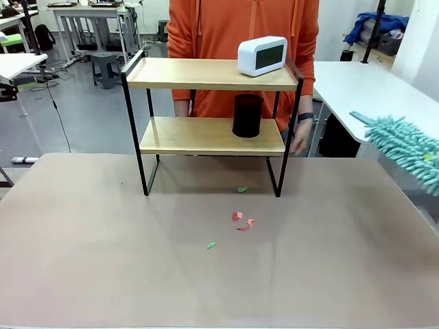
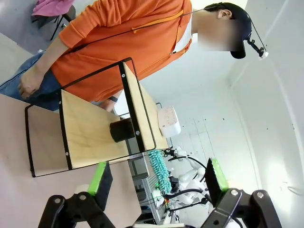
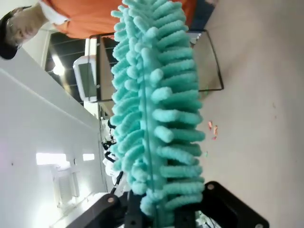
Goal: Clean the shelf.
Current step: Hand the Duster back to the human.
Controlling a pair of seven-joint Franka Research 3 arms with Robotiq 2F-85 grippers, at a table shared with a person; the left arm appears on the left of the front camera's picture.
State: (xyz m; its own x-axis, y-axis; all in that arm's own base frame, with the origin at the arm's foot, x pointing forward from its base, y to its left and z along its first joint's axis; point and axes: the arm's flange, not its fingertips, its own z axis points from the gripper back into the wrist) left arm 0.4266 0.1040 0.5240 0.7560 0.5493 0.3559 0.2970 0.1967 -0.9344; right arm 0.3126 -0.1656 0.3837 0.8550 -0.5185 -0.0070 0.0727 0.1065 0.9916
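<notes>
The shelf [image 1: 206,136] stands mid-table, two light wooden boards in a black frame. A white clock [image 1: 262,56] sits on its top board and a black cup [image 1: 247,115] on the lower one. A teal fluffy duster [image 1: 405,145] hangs at the right edge, off to the shelf's right. In the right wrist view my right gripper [image 3: 161,213] is shut on the duster [image 3: 154,109] at its base. My left gripper [image 2: 158,183] is open and holds nothing, and the shelf [image 2: 90,128] lies sideways beyond it.
Small red scraps [image 1: 239,217] and green scraps [image 1: 242,189] lie on the brown tabletop [image 1: 103,260] in front of the shelf. A person in an orange hoodie [image 1: 219,27] stands right behind the shelf, one hand [image 1: 298,140] hanging by its right legs.
</notes>
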